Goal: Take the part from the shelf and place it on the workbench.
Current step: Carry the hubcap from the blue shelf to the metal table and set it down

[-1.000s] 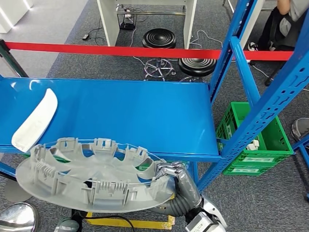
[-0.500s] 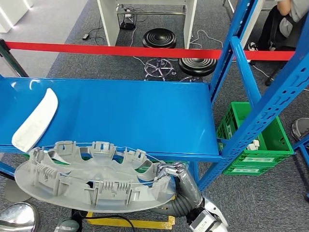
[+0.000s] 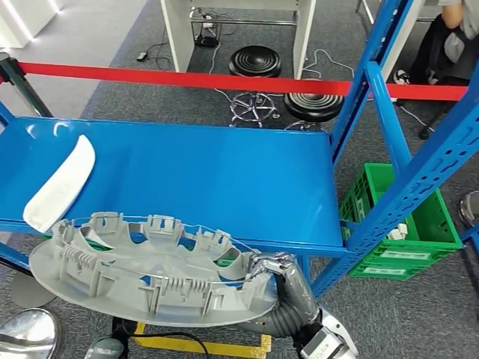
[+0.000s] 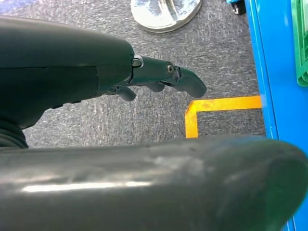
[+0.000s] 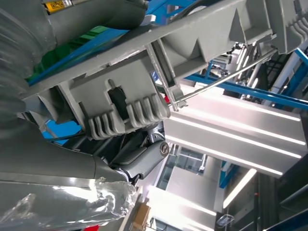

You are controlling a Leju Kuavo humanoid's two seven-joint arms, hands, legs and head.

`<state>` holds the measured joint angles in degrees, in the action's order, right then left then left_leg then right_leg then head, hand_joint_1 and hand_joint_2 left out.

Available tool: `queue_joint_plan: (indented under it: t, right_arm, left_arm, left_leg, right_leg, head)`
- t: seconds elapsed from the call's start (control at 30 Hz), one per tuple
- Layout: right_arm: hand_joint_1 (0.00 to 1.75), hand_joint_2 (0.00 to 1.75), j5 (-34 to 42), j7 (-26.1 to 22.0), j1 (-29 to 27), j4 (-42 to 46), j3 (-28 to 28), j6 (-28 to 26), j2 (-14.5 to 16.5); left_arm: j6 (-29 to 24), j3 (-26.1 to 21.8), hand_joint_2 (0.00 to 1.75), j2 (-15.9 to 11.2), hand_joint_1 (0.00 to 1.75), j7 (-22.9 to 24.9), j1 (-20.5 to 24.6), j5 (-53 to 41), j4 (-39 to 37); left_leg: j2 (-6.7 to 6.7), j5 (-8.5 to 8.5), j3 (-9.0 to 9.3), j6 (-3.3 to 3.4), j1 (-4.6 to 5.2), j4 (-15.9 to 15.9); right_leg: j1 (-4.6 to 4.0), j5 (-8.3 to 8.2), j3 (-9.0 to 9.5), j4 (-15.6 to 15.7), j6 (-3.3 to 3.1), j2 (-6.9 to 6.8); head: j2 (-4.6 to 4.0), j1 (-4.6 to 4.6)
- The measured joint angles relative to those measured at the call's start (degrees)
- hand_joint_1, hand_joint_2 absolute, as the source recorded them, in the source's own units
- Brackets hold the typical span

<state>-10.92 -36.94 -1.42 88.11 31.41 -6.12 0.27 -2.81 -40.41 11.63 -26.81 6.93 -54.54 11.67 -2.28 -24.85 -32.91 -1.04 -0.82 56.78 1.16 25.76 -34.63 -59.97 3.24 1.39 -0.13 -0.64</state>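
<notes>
A large round grey plastic part [image 3: 153, 273], ribbed and clipped on its upper face, hangs level just in front of the blue shelf's [image 3: 226, 176] front edge. My right hand [image 3: 284, 283] grips its right rim from below and behind. The right wrist view shows the part's ribbed upper face and clips [image 5: 138, 96] up close, with my fingers [image 5: 143, 156] curled under it. My left hand [image 4: 160, 79] hangs over the grey carpet with fingers stretched out and holds nothing. A long white curved part [image 3: 59, 183] lies at the left end of the shelf.
Blue slotted shelf posts [image 3: 390, 127] rise at the right, with a green crate [image 3: 412, 224] on the floor behind them. A red barrier tape [image 3: 169, 77] runs behind the shelf, black stools [image 3: 255, 60] beyond it. A seated person [image 3: 452, 30] is at the top right. Yellow floor tape [image 3: 197, 345] lies below.
The whole picture has shifted slightly, so the camera moved. The grey part stays in my right hand's grip, in much the same place before the shelf edge.
</notes>
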Motion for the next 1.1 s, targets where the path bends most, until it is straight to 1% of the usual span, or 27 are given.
queue_joint_plan:
  t: [0.03, 0.07, 0.1, 0.13, 0.17, 0.23, 0.27, 0.33, 0.4, 0.5, 0.53, 0.57, 0.6, 0.63, 0.67, 0.7, 0.73, 0.77, 0.83, 0.87, 0.9, 0.93, 0.97, 1.0, 1.03, 1.07, 1.1]
  right_arm:
    - [1.75, 1.75, 0.0, 0.0, 0.0, 0.0, 0.0, 0.0, 0.0]
    - [1.75, 1.75, 0.0, -0.1, -0.1, 0.1, -0.1, 0.0, 0.0]
    - [1.75, 1.75, -0.1, -0.1, -0.1, 0.2, -0.2, 0.0, 0.0]
    - [1.75, 1.75, -0.1, -0.1, -0.2, 0.3, -0.3, -0.1, 0.0]
    - [1.75, 1.75, -0.2, -0.1, -0.1, 0.3, -0.4, -0.1, 0.0]
    - [1.75, 1.75, -0.2, -0.2, -0.1, 0.4, -0.5, -0.2, 0.1]
    - [1.75, 1.75, -0.3, -0.3, -0.1, 0.4, -0.5, -0.2, 0.1]
    - [1.75, 1.75, -0.4, -0.3, -0.2, 0.4, -0.6, -0.3, 0.1]
    - [1.75, 1.75, -0.7, -0.4, -0.2, 0.4, -0.6, -0.4, 0.1]
    - [1.75, 1.75, -1.1, -0.4, -0.2, 0.4, -0.6, -0.5, 0.1]
    - [1.75, 1.75, -1.1, -0.4, -0.2, 0.4, -0.6, -0.5, 0.1]
    - [1.75, 1.75, -1.1, -0.5, -0.2, 0.4, -0.6, -0.5, 0.1]
    - [1.75, 1.75, -1.1, -0.5, -0.2, 0.4, -0.6, -0.5, 0.1]
    - [1.75, 1.75, -1.1, -0.5, -0.2, 0.4, -0.6, -0.5, 0.1]
    - [1.75, 1.75, -1.1, -0.5, -0.1, 0.4, -0.6, -0.5, 0.1]
    - [1.75, 1.75, -1.1, -0.5, -0.1, 0.5, -0.6, -0.6, 0.1]
    - [1.75, 1.75, -1.1, -0.5, 0.0, 0.5, -0.6, -0.6, 0.1]
    - [1.75, 1.75, -1.1, -0.5, 0.1, 0.5, -0.6, -0.6, 0.1]
    - [1.75, 1.75, -1.1, -0.6, 0.1, 0.5, -0.6, -0.7, 0.1]
    - [1.75, 1.75, -1.1, -0.6, 0.1, 0.5, -0.6, -0.7, 0.1]
    - [1.75, 1.75, -1.1, -0.6, 0.0, 0.5, -0.6, -0.7, 0.0]
    - [1.75, 1.75, -1.1, -0.5, -0.1, 0.5, -0.6, -0.7, 0.0]
    - [1.75, 1.75, -1.1, -0.5, -0.1, 0.5, -0.6, -0.7, 0.0]
    - [1.75, 1.75, -1.1, -0.6, 0.0, 0.5, -0.6, -0.7, 0.0]
    - [1.75, 1.75, -1.1, -0.6, 0.0, 0.5, -0.6, -0.7, 0.0]
    - [1.75, 1.75, -1.1, -0.6, 0.1, 0.5, -0.6, -0.7, 0.0]
    - [1.75, 1.75, -1.1, -0.6, 0.1, 0.4, -0.7, -0.7, 0.0]
  left_arm:
    - [-0.1, 0.0, 0.0, 0.0, 0.0, 0.0, -0.1, 0.0, 0.0]
    - [-0.1, 0.0, 0.0, -0.1, 0.0, 0.0, -0.2, 0.0, 0.0]
    - [-0.2, 0.0, 0.0, -0.1, 0.0, 0.0, -0.3, 0.1, 0.0]
    - [-0.2, 0.0, 0.0, -0.1, 0.0, 0.1, -0.2, 0.1, 0.0]
    - [-0.2, 0.0, 0.0, -0.1, 0.0, 0.1, -0.2, 0.1, 0.0]
    - [-0.3, 0.0, 0.0, -0.1, 0.0, 0.1, -0.1, 0.2, 0.0]
    - [-0.4, 0.0, 0.0, -0.1, 0.0, 0.1, 0.0, 0.2, 0.0]
    - [-0.5, 0.0, 0.0, -0.1, 0.0, 0.1, 0.0, 0.3, 0.0]
    - [-0.6, 0.0, 0.0, -0.1, 0.0, 0.2, 0.0, 0.3, 0.0]
    - [-0.8, 0.0, 0.0, 0.0, 0.0, 0.4, 0.0, 0.5, 0.0]
    - [-0.8, 0.0, 0.0, 0.0, 0.0, 0.6, 0.0, 0.6, 0.0]
    - [-0.8, 0.0, 0.0, 0.0, 0.0, 0.8, 0.0, 0.8, 0.0]
    - [-0.8, 0.0, 0.0, 0.0, 0.0, 1.1, 0.0, 0.9, 0.0]
    - [-0.6, 0.0, 0.0, 0.0, 0.0, 1.4, 0.0, 1.1, 0.0]
    - [-0.5, 0.0, 0.0, 0.0, 0.0, 1.6, 0.1, 1.3, 0.0]
    - [-0.3, -0.1, 0.0, 0.0, 0.0, 1.6, 0.1, 1.5, 0.0]
    - [-0.1, -0.1, 0.0, 0.1, 0.0, 1.6, 0.2, 1.6, 0.0]
    - [0.1, -0.1, 0.0, 0.1, 0.0, 1.5, 0.2, 1.6, 0.0]
    - [0.3, -0.1, 0.0, 0.1, 0.0, 1.2, 0.2, 1.6, 0.0]
    - [0.3, -0.1, 0.0, 0.1, 0.0, 1.1, 0.1, 1.6, 0.0]
    - [0.3, -0.1, 0.0, 0.1, 0.0, 1.0, 0.1, 1.6, 0.0]
    - [0.4, -0.1, 0.0, 0.2, 0.0, 1.0, 0.1, 1.6, 0.0]
    - [0.4, -0.1, 0.0, 0.2, 0.0, 0.9, 0.1, 1.6, 0.0]
    - [0.4, -0.1, 0.0, 0.2, 0.0, 0.8, 0.1, 1.7, 0.0]
    - [0.4, -0.1, 0.0, 0.2, 0.0, 0.7, 0.1, 1.7, 0.0]
    - [0.4, -0.1, 0.0, 0.1, 0.0, 0.6, 0.1, 1.7, 0.0]
    - [0.4, 0.0, 0.0, 0.0, 0.0, 0.5, 0.0, 1.7, 0.0]
  left_leg:
    - [-0.07, 0.03, -0.23, -0.3, 0.07, 0.2]
    - [-0.14, 0.13, -0.37, -0.55, 0.04, 0.2]
    - [-0.14, 0.16, -0.34, -0.77, -0.05, 0.0]
    - [-0.14, 0.28, -0.28, -0.66, -0.1, -0.2]
    - [-0.13, 0.37, -0.24, -0.37, -0.11, -0.3]
    - [-0.09, 0.64, -0.25, 0.41, -0.08, -0.5]
    - [-0.06, 0.69, -0.26, 0.57, -0.11, -0.5]
    - [0.01, 0.78, -0.25, 0.53, -0.21, -0.7]
    - [0.05, 0.85, -0.26, 0.09, -0.29, -0.8]
    - [0.05, 0.85, -0.3, -1.44, -0.45, -0.9]
    - [0.05, 0.85, -0.32, -1.76, -0.48, -0.9]
    - [0.06, 0.84, -0.34, -1.83, -0.47, -0.9]
    - [0.06, 0.79, -0.42, -1.71, -0.39, -0.7]
    - [0.05, 0.96, -0.42, -1.32, -0.27, -0.8]
    - [0.1, 1.38, -0.21, -0.74, -0.24, -1.3]
    - [0.22, 1.93, 0.14, -0.12, -0.31, -2.1]
    - [0.35, 2.56, 0.53, 0.4, -0.46, -3.2]
    - [0.53, 2.95, 0.84, 0.63, -0.66, -4.0]
    - [0.8, 3.04, 0.93, 0.63, -0.84, -4.5]
    - [0.88, 2.99, 0.92, 0.53, -0.9, -4.4]
    - [0.93, 2.94, 0.91, 0.38, -1.01, -4.4]
    - [0.93, 2.88, 0.9, 0.11, -1.22, -4.2]
    - [0.9, 2.71, 0.88, -0.28, -1.52, -3.9]
    - [0.85, 2.44, 0.8, -0.8, -1.81, -3.4]
    - [0.8, 2.11, 0.59, -1.4, -1.99, -2.9]
    - [0.71, 1.82, 0.38, -1.94, -2.05, -2.2]
    - [0.6, 1.63, 0.14, -2.37, -2.01, -1.6]
  right_leg:
    - [-0.09, 0.36, 0.15, 0.2, -0.41, 0.17]
    - [-0.18, 0.31, 0.09, 0.2, -0.96, 0.22]
    - [-0.23, 0.25, -0.02, 0.2, -1.28, 0.23]
    - [-0.24, 0.18, -0.07, 0.2, -1.5, 0.24]
    - [-0.2, 0.1, -0.09, 0.4, -1.65, 0.25]
    - [-0.23, -0.01, -0.16, 0.5, -1.75, 0.27]
    - [-0.34, -0.04, -0.2, 0.5, -1.84, 0.29]
    - [-0.57, -0.07, -0.23, 0.4, -2.04, 0.35]
    - [-0.69, -0.07, -0.26, 0.4, -2.19, 0.35]
    - [-0.81, -0.08, -0.28, 0.4, -2.28, 0.33]
    - [-0.83, -0.1, -0.27, 0.3, -2.31, 0.32]
    - [-0.81, -0.14, -0.26, 0.4, -2.33, 0.31]
    - [-0.63, -0.28, -0.18, 0.6, -2.17, 0.29]
    - [-0.46, -0.56, -0.05, 1.0, -1.83, 0.3]
    - [-0.37, -0.89, 0.16, 1.5, -1.44, 0.3]
    - [-0.32, -0.83, 0.15, 1.8, -1.03, 0.16]
    - [-0.43, -0.14, -0.2, 1.2, -0.72, -0.01]
    - [-0.48, 1.26, -1.04, -0.7, -0.51, -0.25]
    - [-0.25, 5.05, -3.99, -7.7, 0.03, -0.67]
    - [-0.06, 6.23, -5.26, -10.9, 0.38, -0.78]
    - [0.13, 6.38, -5.75, -12.5, 0.73, -0.83]
    - [0.35, 5.41, -5.08, -11.7, 1.12, -0.87]
    - [0.64, 3.63, -3.24, -8.6, 1.6, -0.92]
    - [0.9, 2.34, -0.91, -4.7, 2.24, -0.92]
    - [0.97, 1.43, 1.13, -1.7, 2.45, -0.67]
    - [1.03, 1.29, 2.4, 0.1, 2.27, -0.41]
    - [0.94, 1.77, 2.81, 0.6, 1.64, -0.11]
  head:
    - [0.0, -0.04]
    - [0.0, -0.1]
    - [0.0, -0.19]
    - [0.0, -0.21]
    - [0.0, -0.22]
    - [0.0, -0.31]
    - [0.0, -0.33]
    - [0.0, -0.32]
    - [0.0, -0.32]
    - [0.0, -0.29]
    - [0.0, -0.28]
    - [0.0, -0.27]
    - [0.0, -0.27]
    - [0.0, -0.3]
    - [0.0, -0.37]
    - [0.0, -0.36]
    - [0.0, -0.3]
    - [0.0, -0.2]
    - [0.0, -0.04]
    - [0.0, -0.05]
    - [0.0, -0.06]
    - [0.0, -0.06]
    - [0.0, -0.07]
    - [0.0, -0.05]
    - [0.0, 0.06]
    - [0.0, 0.14]
    - [0.0, 0.17]
